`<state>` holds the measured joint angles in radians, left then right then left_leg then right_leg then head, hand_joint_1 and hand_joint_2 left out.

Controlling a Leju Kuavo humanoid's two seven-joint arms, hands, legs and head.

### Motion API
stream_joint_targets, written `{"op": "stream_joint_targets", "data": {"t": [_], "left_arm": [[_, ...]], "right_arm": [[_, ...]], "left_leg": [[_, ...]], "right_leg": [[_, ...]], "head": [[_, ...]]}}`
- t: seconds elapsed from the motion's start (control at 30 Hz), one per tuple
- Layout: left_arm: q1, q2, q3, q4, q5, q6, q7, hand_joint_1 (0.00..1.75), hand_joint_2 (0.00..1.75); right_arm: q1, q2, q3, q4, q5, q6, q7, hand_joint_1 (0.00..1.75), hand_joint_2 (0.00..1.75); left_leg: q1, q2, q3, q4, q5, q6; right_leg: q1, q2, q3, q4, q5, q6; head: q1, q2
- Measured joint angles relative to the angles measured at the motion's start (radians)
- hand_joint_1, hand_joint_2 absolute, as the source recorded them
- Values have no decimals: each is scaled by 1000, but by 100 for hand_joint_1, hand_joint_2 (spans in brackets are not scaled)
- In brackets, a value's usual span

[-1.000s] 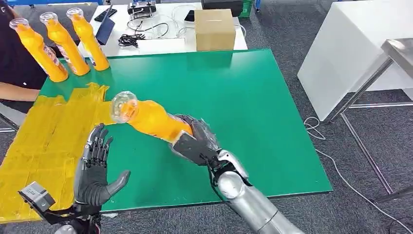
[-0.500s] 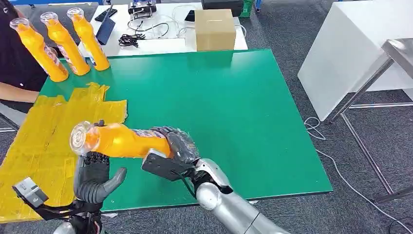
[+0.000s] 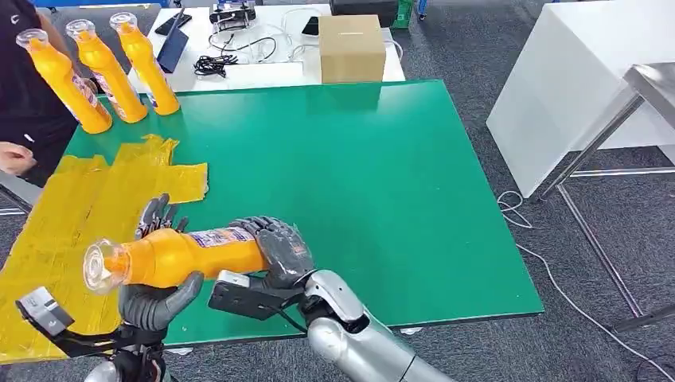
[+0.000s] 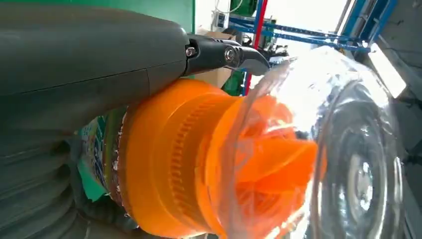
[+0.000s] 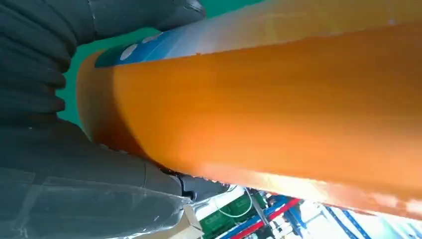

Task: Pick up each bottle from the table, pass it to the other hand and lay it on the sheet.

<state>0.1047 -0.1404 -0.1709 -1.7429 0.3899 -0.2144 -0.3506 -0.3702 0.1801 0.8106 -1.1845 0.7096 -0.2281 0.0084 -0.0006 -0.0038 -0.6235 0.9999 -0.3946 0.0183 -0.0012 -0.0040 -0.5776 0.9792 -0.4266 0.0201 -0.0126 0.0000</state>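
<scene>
- ok, my right hand grips the orange bottle by its base, bottle lying sideways above the table's near edge, clear cap pointing left.
- left hand sits under and behind the bottle's neck, thumb against it, fingers up and spread; can't tell if it's actually holding.
- yellow sheet lies on the green table, just left of the bottle.
- three more bottles stand at the far left corner.

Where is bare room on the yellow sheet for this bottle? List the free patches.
The yellow sheet is bare between the held bottle and the three standing bottles. Its near end is crowded by the left hand and right hand. A person's hand borders its far-left edge.
</scene>
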Motion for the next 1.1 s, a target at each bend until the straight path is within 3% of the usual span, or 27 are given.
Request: {"op": "stream_joint_targets", "data": {"t": [1.1], "left_arm": [[-2, 0, -13, -31, 71, -30, 18, 0, 175]], "right_arm": [[-50, 79, 60, 126, -4, -20, -5, 175, 175]], "left_leg": [[0, 0, 0, 0, 0, 0]], "right_leg": [[0, 0, 0, 0, 0, 0]], "head": [[0, 0]]}}
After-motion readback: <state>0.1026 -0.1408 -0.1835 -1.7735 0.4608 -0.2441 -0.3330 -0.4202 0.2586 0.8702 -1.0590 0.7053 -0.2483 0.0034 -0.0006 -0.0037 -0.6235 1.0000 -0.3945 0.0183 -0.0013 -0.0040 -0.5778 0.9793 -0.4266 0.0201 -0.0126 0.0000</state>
